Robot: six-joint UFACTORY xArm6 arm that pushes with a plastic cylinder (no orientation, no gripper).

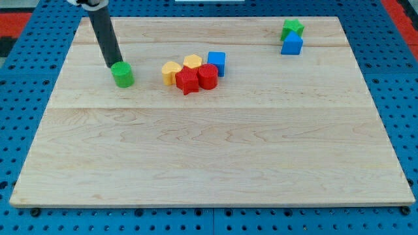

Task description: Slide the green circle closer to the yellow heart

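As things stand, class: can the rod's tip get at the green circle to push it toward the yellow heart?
Probably yes: my tip sits at the green circle's upper-left edge, nothing between, with bare board toward the yellow heart.

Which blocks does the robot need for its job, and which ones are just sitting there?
Needed: green circle, with my tip at its upper left; yellow heart.

Just sitting: other yellow block, two red blocks, blue cube, green star, second blue block.
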